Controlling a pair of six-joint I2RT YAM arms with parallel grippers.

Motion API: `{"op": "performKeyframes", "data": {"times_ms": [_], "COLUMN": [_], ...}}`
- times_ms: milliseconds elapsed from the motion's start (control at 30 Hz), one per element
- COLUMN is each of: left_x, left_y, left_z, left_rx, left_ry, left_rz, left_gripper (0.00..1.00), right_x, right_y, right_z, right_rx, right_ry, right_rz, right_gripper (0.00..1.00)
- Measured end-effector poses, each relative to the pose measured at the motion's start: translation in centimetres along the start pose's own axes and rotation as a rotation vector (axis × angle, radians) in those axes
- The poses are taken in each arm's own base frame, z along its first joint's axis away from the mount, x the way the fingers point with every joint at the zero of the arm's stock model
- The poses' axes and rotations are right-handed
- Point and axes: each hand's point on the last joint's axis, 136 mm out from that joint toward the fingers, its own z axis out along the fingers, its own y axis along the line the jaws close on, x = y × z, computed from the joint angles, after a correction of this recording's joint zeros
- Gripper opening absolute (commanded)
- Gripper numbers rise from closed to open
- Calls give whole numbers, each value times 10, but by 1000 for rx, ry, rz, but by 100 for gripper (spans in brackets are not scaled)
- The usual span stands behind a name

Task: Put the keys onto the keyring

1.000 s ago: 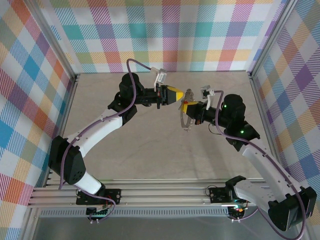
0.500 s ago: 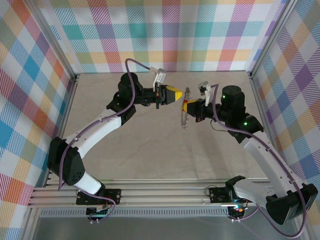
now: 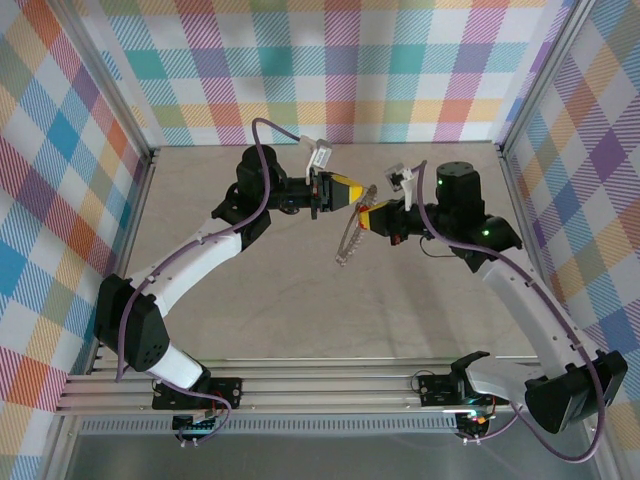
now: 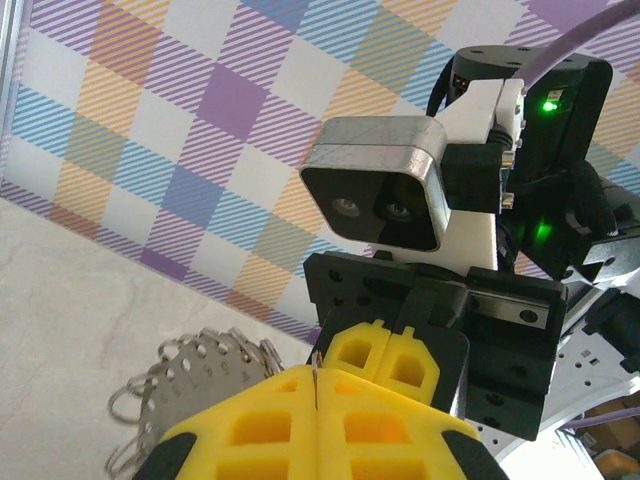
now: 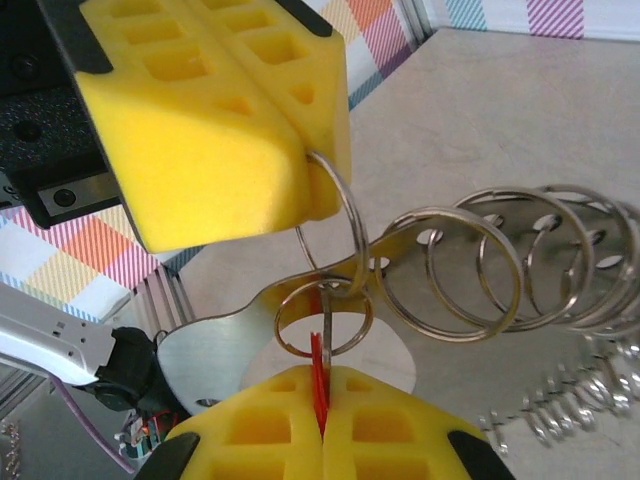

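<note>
My left gripper (image 3: 355,191) and right gripper (image 3: 368,216) meet tip to tip above the middle of the table. The keyring (image 3: 347,243), a grey perforated metal band (image 5: 215,345) fringed with wire split rings, hangs tilted below them. In the right wrist view my left gripper (image 5: 315,160) is shut on one split ring (image 5: 345,215) of that fringe. My right gripper (image 5: 322,425) is shut on the red head of the key (image 5: 319,375). The key's thin silver blade points up inside a small split ring (image 5: 325,320). The left wrist view shows a sliver of metal (image 4: 317,375) pinched between my left gripper's (image 4: 316,400) jaws.
Plaid walls and aluminium posts (image 3: 520,180) box in the beige table (image 3: 250,290). Small wiry grey pieces (image 5: 560,410) show at the lower right of the right wrist view. The right wrist's camera housing (image 4: 385,195) sits close in front of my left fingers.
The right arm has turned its gripper a little, almost in place, carrying the key. The keyring has tipped from edge-on to hanging down-left. The left arm has barely moved.
</note>
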Motion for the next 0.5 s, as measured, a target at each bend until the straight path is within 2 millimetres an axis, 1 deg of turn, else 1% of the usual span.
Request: {"op": "performKeyframes", "data": {"times_ms": [300,500], "left_x": [3,4], "left_y": [1,1], "left_z": [0,0], "left_rx": [-5,-5], "left_ry": [9,13], "left_rz": [13,15], "left_gripper": [0,0], "right_x": [-2,-2], "right_y": [-11,-12], "right_z": [-11,-16], "right_rx": [91,110], "right_ry": [41,58], "right_rz": [-9,-18], "right_gripper": [0,0]}}
